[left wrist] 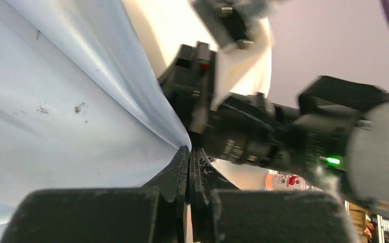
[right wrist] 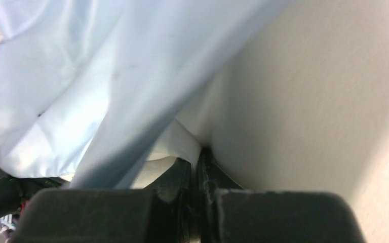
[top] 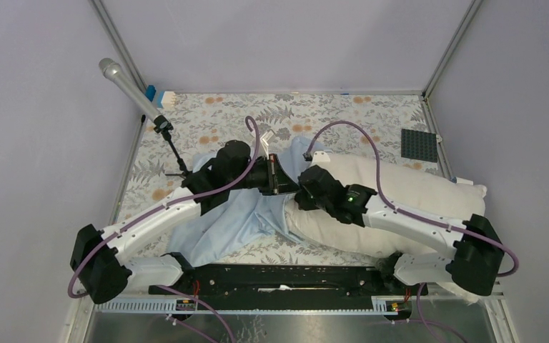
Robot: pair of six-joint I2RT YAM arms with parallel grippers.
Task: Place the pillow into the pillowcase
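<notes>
On the right of the desk [top: 329, 114] lies the pillow [top: 414, 189], its end meeting the crumpled pillowcase [top: 221, 229]. The left hand [left wrist: 190, 152] pinches the case's edge, likely holding its mouth up. The right hand [right wrist: 198, 154] clamps the pillow's end, apparently to feed it in.

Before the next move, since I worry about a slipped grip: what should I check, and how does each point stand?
1. Left gripper shut on the pillowcase edge: ok.
2. Right gripper shut with pale fabric at its tips: ok; whose fabric it is, cannot tell.
3. Pillow inside the pillowcase: not ok; most of it lies bare to the right.
4. Pillowcase mouth open toward the pillow: cannot tell; the wrists hide it.
5. Wrists apart from each other: cannot tell; they sit very close at mid-table.
</notes>
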